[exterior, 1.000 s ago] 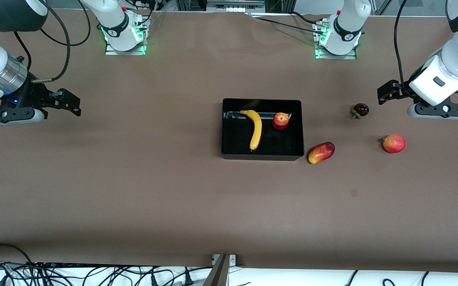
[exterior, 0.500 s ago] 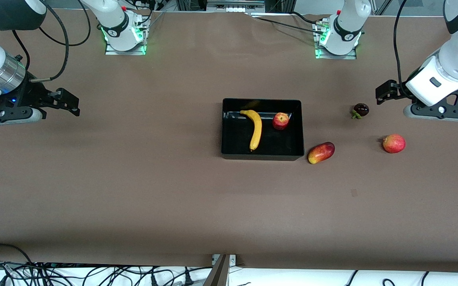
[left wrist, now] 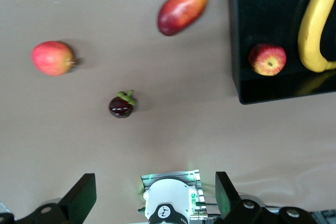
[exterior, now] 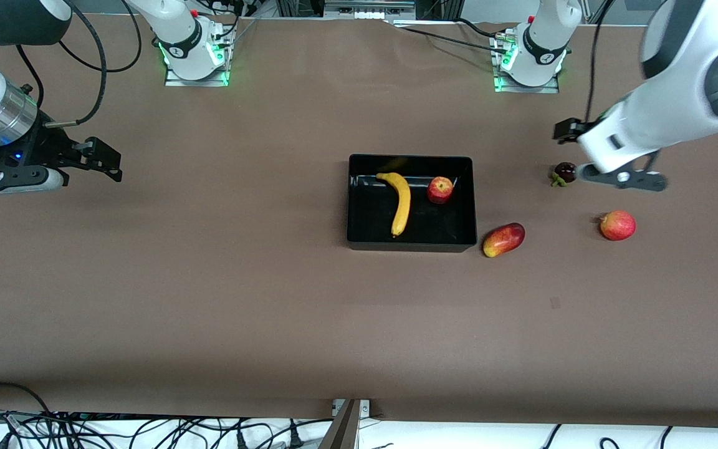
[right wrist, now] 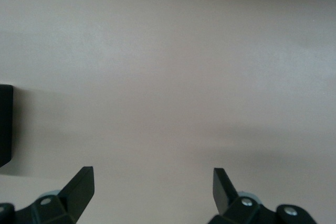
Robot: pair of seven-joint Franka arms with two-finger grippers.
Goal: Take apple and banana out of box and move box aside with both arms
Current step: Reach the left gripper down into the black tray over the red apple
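Note:
The black box (exterior: 440,227) stands mid-table with the yellow banana (exterior: 401,202) and the small red apple (exterior: 440,189) lying inside it. The left wrist view shows the box (left wrist: 247,24), the banana (left wrist: 313,30) and the apple (left wrist: 268,59) too. My left gripper (exterior: 624,182) hangs open and empty over the table beside a dark mangosteen (exterior: 565,172), toward the left arm's end; its own view (left wrist: 155,195) shows wide-apart fingers. My right gripper (exterior: 10,182) hovers open over bare table at the right arm's end, with nothing between its fingers (right wrist: 152,190).
A red-yellow mango (exterior: 503,239) lies just outside the box's corner nearest the front camera. A larger round red fruit (exterior: 617,225) sits nearer the camera than the mangosteen. The left wrist view shows the mango (left wrist: 182,8), the red fruit (left wrist: 52,57) and the mangosteen (left wrist: 121,106).
The left arm has swung toward the table's middle, bringing its gripper next to the mangosteen. The right gripper has stayed in place at its end. Box and fruits lie unmoved.

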